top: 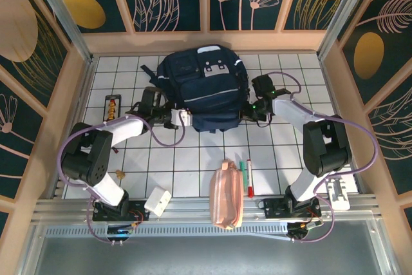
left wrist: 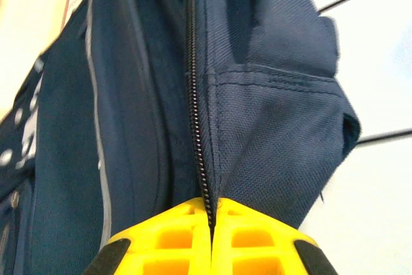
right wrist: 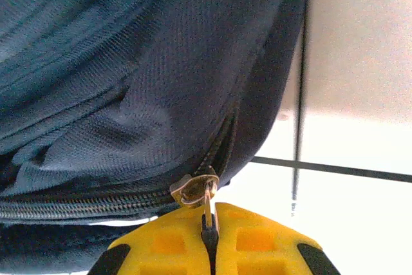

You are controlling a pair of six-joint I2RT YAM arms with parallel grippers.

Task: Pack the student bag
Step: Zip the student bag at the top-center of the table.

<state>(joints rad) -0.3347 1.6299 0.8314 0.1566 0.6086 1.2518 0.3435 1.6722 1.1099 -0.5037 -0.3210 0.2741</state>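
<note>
Near edge of the worktop (top: 193, 152): pink pouch (top: 226, 196) and two markers (top: 250, 178) lie unpacked. Mid-worktop, my left jaws are pinched shut on the zip seam (left wrist: 196, 127); my right jaws are clamped on the zip pull (right wrist: 196, 190). Far centre sits the student bag (top: 203, 85), gripped either side, zip apparently closed. Judgement: opening stage only; all packing outstanding.

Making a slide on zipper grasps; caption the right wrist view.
Right hand shut on the zipper pull at a corner of the navy bag, white tiled table beyond.
</note>
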